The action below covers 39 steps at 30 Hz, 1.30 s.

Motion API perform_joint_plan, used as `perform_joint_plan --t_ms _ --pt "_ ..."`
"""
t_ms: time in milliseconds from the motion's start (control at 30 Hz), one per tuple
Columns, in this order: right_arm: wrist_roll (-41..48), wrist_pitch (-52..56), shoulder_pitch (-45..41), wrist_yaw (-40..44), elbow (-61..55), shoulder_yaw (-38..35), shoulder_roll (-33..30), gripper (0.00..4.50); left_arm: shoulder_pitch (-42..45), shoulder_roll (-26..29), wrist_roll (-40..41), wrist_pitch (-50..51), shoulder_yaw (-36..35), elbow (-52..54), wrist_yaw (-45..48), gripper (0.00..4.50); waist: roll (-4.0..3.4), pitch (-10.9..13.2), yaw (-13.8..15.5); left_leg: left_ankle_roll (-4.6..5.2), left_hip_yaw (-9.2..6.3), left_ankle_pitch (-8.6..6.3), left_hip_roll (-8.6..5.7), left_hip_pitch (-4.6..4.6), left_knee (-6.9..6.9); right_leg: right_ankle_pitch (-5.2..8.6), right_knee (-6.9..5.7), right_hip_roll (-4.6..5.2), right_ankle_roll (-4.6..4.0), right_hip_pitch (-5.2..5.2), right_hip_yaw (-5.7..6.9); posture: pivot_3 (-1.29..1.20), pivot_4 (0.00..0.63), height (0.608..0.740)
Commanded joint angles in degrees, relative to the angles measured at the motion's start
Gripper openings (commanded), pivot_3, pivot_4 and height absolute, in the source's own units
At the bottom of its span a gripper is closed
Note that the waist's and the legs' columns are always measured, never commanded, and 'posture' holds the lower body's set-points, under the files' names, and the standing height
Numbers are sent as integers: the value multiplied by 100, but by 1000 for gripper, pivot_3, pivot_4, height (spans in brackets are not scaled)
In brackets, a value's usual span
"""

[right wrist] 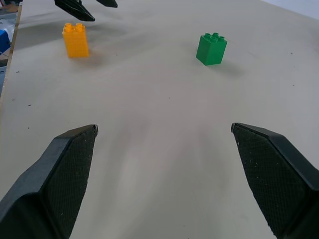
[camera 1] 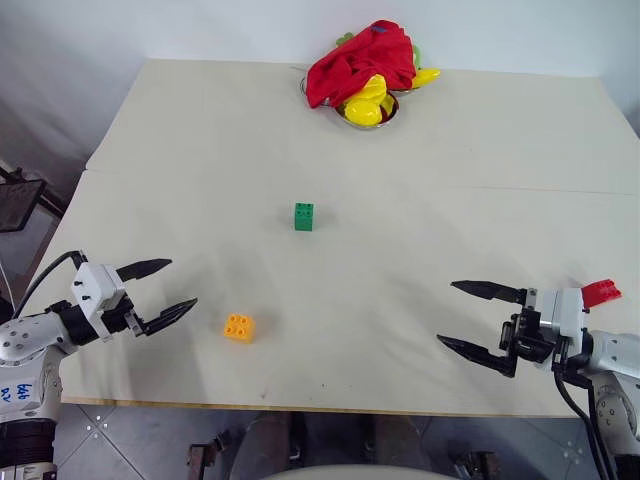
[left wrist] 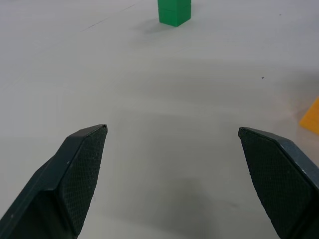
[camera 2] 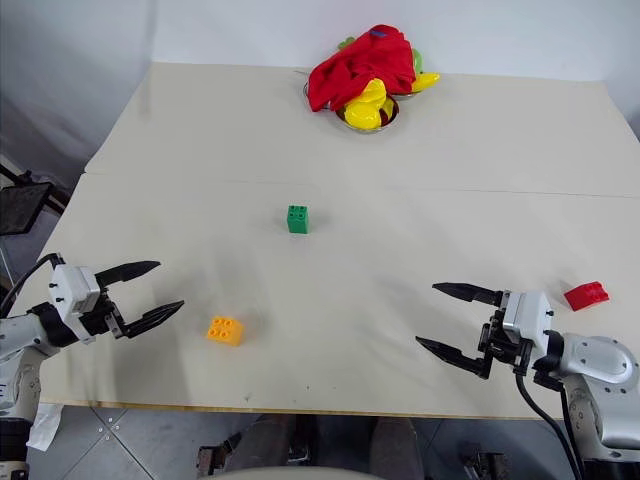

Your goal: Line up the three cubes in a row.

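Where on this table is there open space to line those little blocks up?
Bare tabletop lies between the green cube, orange cube and red cube. The far edge is crowded around the bowl with its red cloth.

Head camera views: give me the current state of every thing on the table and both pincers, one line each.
Green cube: upright, studs up, alone mid-table.
Orange cube: upright, near the front edge, free.
Red cube: lying tilted, at the right side, untouched.
Left pincer: open, empty, beside the orange cube.
Right pincer: open, empty.
Bowl: holds yellow items, partly covered by a red cloth.
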State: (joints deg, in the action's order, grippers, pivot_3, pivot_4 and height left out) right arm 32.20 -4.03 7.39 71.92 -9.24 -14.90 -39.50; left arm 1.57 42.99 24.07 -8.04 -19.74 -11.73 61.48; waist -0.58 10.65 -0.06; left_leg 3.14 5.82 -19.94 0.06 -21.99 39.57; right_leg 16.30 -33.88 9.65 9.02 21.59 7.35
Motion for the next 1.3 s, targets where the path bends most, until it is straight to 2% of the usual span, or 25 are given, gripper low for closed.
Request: perform_joint_plan --t_ms 33,200,267,367,567,633,700,833,867,1033,1200,1300 --pt "-27 -239 -48 -192 -11 -112 160 4500 -9 8 188 205 -67 374 -31 4477 0 0 1 0 0 0 0 0 0 0 0 0 0 0 1 0 150 740" --pt "185 -191 236 -940 -303 -727 441 4500 289 -143 758 1218 216 1374 -169 4477 0 0 59 2 -7 1 -4 -2 5 0 -5 2 0 -4 0 0 150 740" --pt "678 333 567 -1380 -666 -1140 487 4500 380 -205 726 1435 453 1650 -191 4477 -5 0 80 1 -7 1 -6 -1 5 0 -5 3 0 -4 -1 0 150 740" --pt "970 567 1196 -2001 -1168 -1849 694 4500 683 -481 819 1750 738 1921 -412 4477 -11 -2 128 0 -4 1 -5 -1 3 0 -4 -2 0 -4 0 0 150 740" --pt "890 188 1897 -3077 -1183 -3242 1369 4500 1268 -879 633 1967 1461 2274 -465 4477 -4 -7 147 3 3 2 -8 -1 4 -1 -3 -4 1 -5 -8 0 150 740" --pt "854 211 1989 -3685 -958 -3634 1671 4500 1454 -895 523 2305 1898 2335 -390 4477 -5 -8 143 1 6 2 -6 3 3 -1 -3 -7 1 -4 -14 0 150 740" --pt "416 184 2063 -4184 -702 -3747 1861 4500 1737 -1114 327 2284 2189 2150 -493 4477 -12 -12 150 -3 9 1 -4 4 0 0 -2 -13 0 -3 -15 0 150 740" --pt "187 228 2097 -4559 -638 -3692 1985 4500 2049 -1346 303 2387 2385 2080 -465 4477 -16 -13 125 -4 17 2 -2 7 -1 1 -2 -19 -2 0 -24 0 150 740" --pt "138 378 2135 -4639 -695 -3642 1931 4500 2051 -1352 308 2415 2381 2099 -464 4477 -23 -16 106 -5 18 3 2 7 -1 1 -2 -19 -2 1 -27 0 150 740" --pt "39 1379 2117 -4435 -800 -3371 856 4500 1991 -1305 373 2610 2266 2233 -533 4477 -36 -21 6 -3 46 4 4 38 -23 2 -2 -20 -3 -4 -60 0 150 740" --pt "243 3041 1556 -3832 33 -3104 -891 4500 1998 -1335 256 2526 2341 2233 -537 4477 -34 -20 1 4 58 4 5 53 -26 2 -3 -16 -3 -8 -76 0 150 740" --pt "18 3469 1116 -3397 819 -2726 -1659 4500 1942 -1375 227 2514 2411 2338 -575 4477 -29 -18 21 6 61 4 7 54 -28 1 -1 -14 -3 -7 -76 0 150 740"
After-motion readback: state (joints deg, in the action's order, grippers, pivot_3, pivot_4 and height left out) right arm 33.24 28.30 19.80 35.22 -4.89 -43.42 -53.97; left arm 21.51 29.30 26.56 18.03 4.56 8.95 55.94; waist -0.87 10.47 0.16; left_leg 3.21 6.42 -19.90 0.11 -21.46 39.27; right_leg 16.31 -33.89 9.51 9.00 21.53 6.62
